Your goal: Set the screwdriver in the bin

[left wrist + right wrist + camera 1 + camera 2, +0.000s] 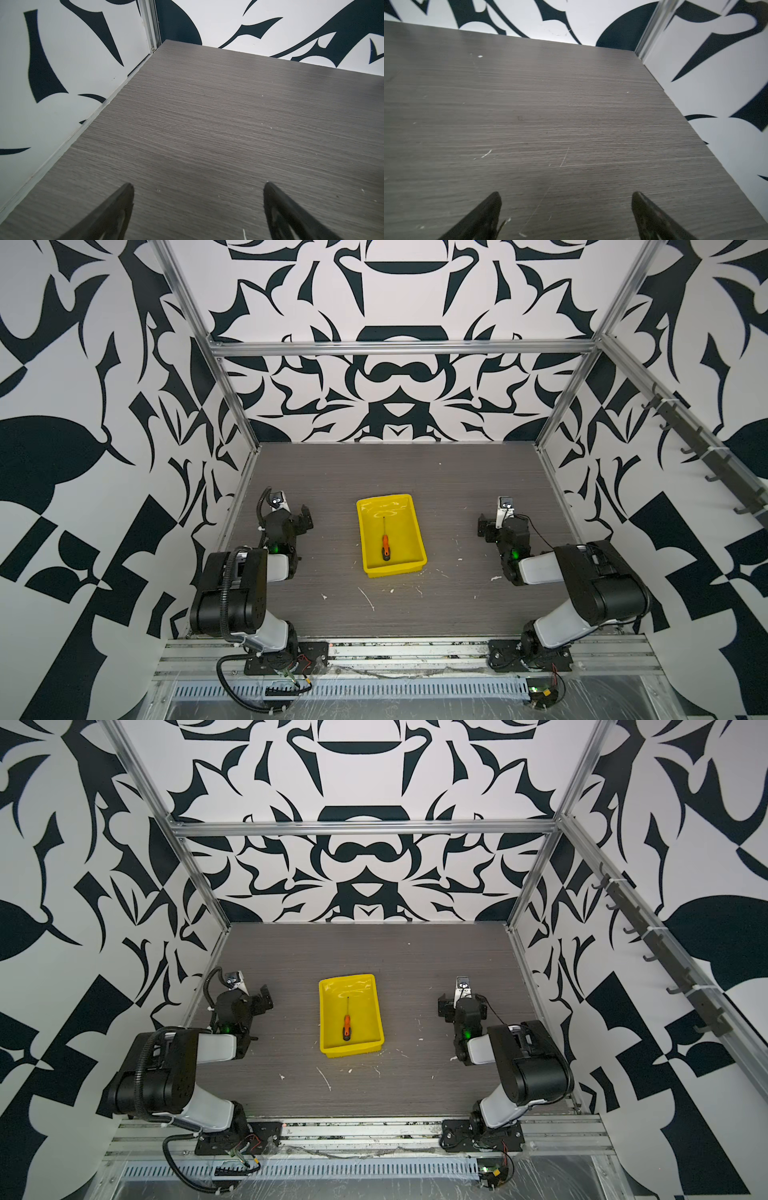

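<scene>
The screwdriver, orange-handled with a black end cap and a thin shaft pointing toward the back wall, lies inside the yellow bin at the table's middle in both top views. My left gripper stands open over bare table, well left of the bin. My right gripper is open too, well right of the bin, with nothing between its fingers. Neither wrist view shows the bin or the screwdriver.
The grey wood-grain table carries small white flecks and scratches in front of the bin. Patterned walls and aluminium frame posts close in three sides. A rail with hooks runs along the right wall.
</scene>
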Controlling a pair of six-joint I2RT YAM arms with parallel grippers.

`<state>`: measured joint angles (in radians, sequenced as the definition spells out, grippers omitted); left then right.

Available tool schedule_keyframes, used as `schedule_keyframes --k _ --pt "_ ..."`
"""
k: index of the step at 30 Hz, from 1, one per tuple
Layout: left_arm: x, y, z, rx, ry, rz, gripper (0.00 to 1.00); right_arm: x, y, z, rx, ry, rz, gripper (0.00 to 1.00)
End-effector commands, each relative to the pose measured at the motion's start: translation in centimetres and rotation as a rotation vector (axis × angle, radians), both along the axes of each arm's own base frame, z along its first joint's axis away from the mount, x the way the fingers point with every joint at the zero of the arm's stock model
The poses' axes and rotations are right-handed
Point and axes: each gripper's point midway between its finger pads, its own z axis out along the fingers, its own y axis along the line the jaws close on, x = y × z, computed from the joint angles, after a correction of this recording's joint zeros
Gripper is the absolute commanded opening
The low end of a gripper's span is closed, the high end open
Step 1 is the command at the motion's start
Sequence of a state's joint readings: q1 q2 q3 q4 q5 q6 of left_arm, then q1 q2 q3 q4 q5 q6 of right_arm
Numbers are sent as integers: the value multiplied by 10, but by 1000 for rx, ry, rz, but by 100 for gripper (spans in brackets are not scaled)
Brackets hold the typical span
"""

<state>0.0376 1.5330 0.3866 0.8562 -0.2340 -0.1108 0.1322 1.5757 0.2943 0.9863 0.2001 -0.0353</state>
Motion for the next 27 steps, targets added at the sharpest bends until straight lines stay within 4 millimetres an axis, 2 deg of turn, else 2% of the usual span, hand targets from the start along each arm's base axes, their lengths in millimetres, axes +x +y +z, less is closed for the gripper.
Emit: schedule_keyframes --k 1,4,10,13,15,27 --pt "0 0 0 -3 -15 -2 99 -5 23 20 15 -102 146 100" --pt "0 1 0 -4 -16 -1 99 -4 31 20 18 -97 202 100" --pt "0 0 0 -4 -14 -1 99 3 26 17 35 -57 186 100" --pt "0 0 0 -4 -15 -1 99 10 13 14 31 -27 101 100" --pt "0 0 0 -3 -15 -1 99 13 -5 13 34 -11 -15 100" --pt "0 0 -1 -4 -14 -1 99 16 -4 12 39 -6 -7 100"
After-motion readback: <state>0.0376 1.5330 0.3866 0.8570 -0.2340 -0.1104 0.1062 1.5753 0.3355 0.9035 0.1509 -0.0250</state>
